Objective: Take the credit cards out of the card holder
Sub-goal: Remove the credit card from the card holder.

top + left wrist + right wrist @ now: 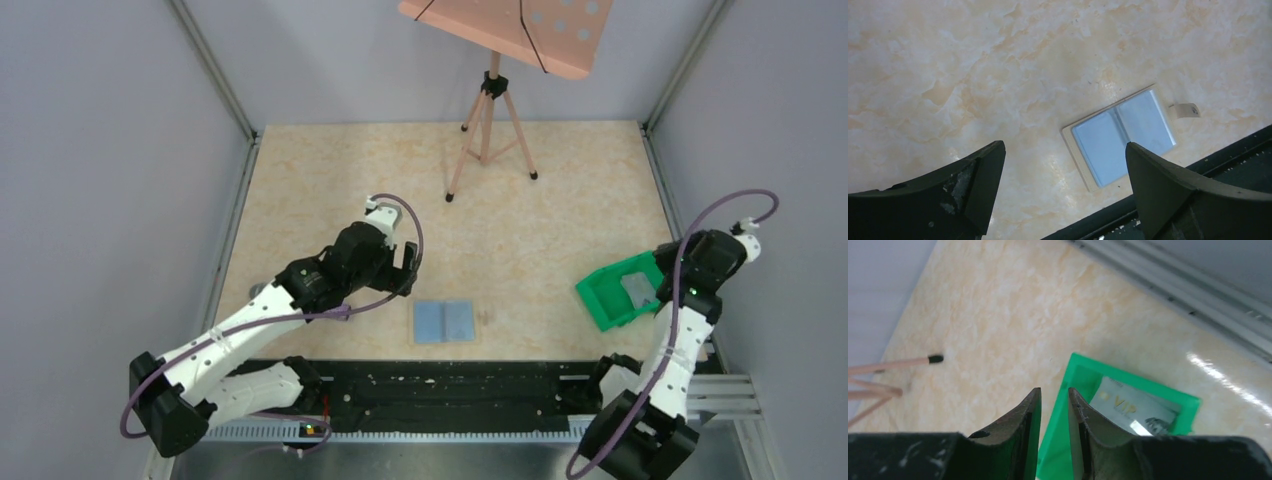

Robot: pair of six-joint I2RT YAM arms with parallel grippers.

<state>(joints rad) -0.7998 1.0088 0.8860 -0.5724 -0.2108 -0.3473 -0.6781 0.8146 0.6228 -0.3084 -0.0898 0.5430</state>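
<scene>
Left gripper [1063, 147] hangs above the marbled table [330, 180] with its jaws spread wide and nothing between them. And there is the card holder [1120, 140], lying open and flat on the table near the middle of the near edge, both light-blue panels facing up, beige border showing all round. A small beige tab [1188, 110] sticks out from its right side. From above, the holder sits just to the right of the left gripper and a little nearer, close to the black rail [450, 385] along the near edge. Whether any card sits in its pockets, I cannot tell. Over to the right side now: the right gripper [1054, 391] hovers by the far-right end of the green tray [1068, 390], jaws only narrowly apart, holding nothing. Down in that tray lie the credit cards [1128, 407], pale grey-silver, the top one lettered VIP; how many are stacked there I cannot tell. The tray rests on the table well apart from the holder. At the far side stands a pink music stand [490, 110] on its tripod.
</scene>
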